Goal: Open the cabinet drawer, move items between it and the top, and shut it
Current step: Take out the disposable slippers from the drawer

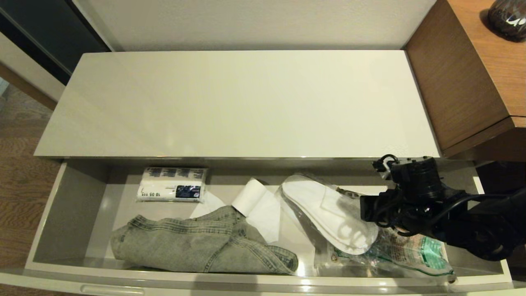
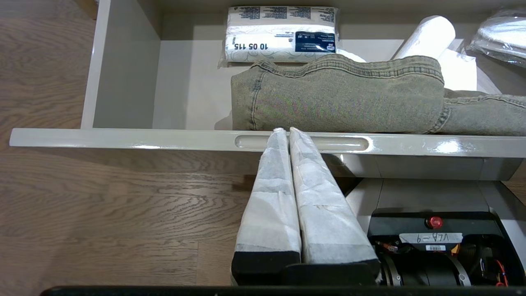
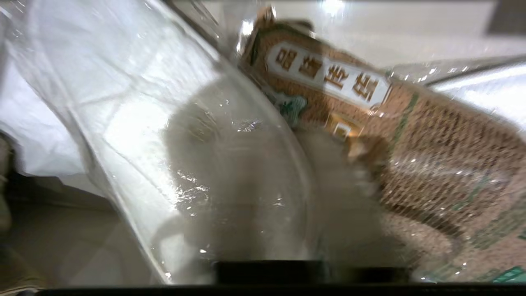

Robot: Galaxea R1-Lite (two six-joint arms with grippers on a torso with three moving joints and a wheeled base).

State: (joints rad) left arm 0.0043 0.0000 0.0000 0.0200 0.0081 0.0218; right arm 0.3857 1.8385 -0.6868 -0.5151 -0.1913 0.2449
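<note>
Black right gripper (image 1: 372, 213) is reaching down into the right part of the cabinet drawer (image 1: 70, 205), sitting right at the clear-plastic-wrapped slippers (image 1: 328, 213); whether its jaws are apart or clamped on the wrap, I cannot tell, since the right wrist view is showing only crinkled clear film pressed close with the brown-and-green printed packet (image 3: 370, 123) behind it. Slippers are lying diagonally in the right-centre of the drawer, toes pointing toward its front edge, partly overlapping the printed packet (image 1: 415, 250) near the front right corner. White paper roll (image 1: 252, 197) is lying just left of the slippers, near the middle. Faded denim jeans (image 1: 197, 244) are lying bunched along the front edge, left of centre, touching the roll's loose sheet. Wrapped tissue pack (image 1: 172, 185) is sitting at the back edge, left of centre. Drawer is standing pulled out, and the glossy cream top (image 1: 238, 102) is lying bare behind it. Left gripper (image 2: 285, 133) is hanging outside the drawer front by a recessed handle (image 2: 349, 144), its taped fingers (image 2: 271, 189) pressed together on nothing. Brown wooden unit (image 1: 460, 82) is standing at the right end.
</note>
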